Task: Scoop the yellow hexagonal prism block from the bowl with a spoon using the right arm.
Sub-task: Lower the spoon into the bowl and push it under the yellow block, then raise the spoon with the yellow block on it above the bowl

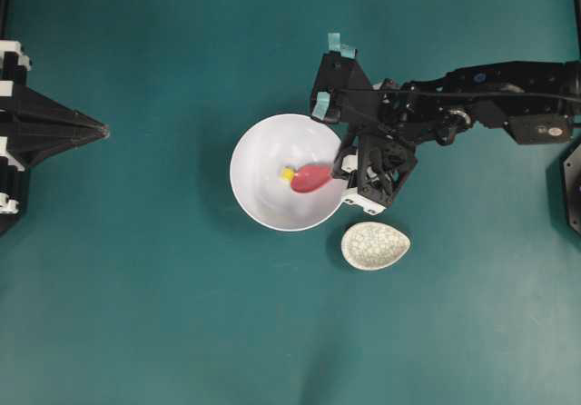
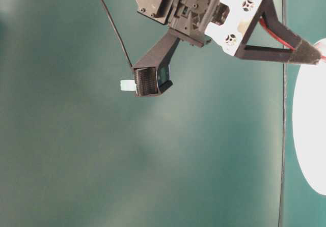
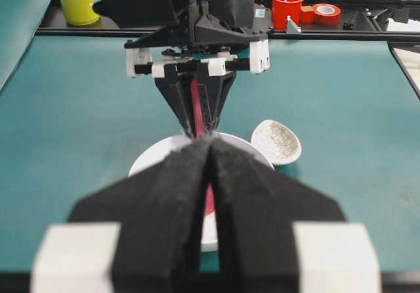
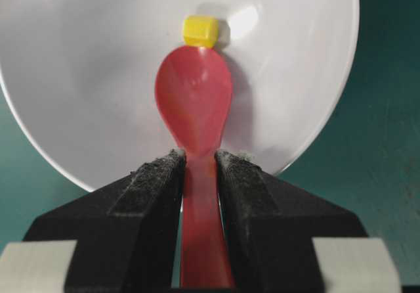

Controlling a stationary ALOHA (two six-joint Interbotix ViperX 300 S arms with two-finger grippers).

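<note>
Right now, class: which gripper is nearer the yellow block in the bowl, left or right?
Right. The right gripper holds the spoon at the bowl's rim, its scoop tip at the yellow block. The left gripper sits far off at the table's edge.

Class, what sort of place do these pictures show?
Probably a robotics lab bench: two arms over a teal table, the right gripper holding a spoon in a bowl, with cups and tape behind.

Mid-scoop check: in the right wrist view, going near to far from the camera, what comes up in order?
Right hand clamped on the spoon's handle → spoon scoop inside the bowl → yellow hexagonal prism block at the scoop's tip → bowl's far wall.
</note>
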